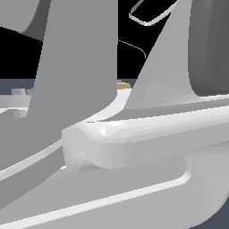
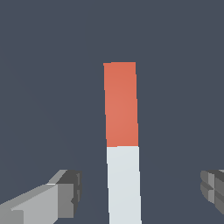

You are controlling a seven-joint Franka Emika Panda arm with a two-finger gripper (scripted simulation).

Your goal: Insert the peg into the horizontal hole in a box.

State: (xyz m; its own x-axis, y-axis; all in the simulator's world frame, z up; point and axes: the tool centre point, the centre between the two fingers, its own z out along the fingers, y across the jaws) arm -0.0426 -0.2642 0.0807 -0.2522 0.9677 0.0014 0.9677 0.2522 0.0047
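Straddling the peg (image 2: 123,144), the fingers (image 2: 65,192) are standing spread wide, one on each side of the white half and well clear of it, pinching nothing. The peg is lying flat on the dark bench (image 2: 43,65), its orange-red half reaching away from the wrist; no bench edge or corner is showing in the wrist view, so its place there cannot be given. In the exterior view arm links are filling the frame, and only an ochre sliver, probably the box (image 1: 124,84), is peeking out behind them; the hole is hidden. Judging the step as the grasp: centring over the white half, lowering level, then closing squarely on its flat sides should keep the peg from twisting. No brands, labels or writing are showing.
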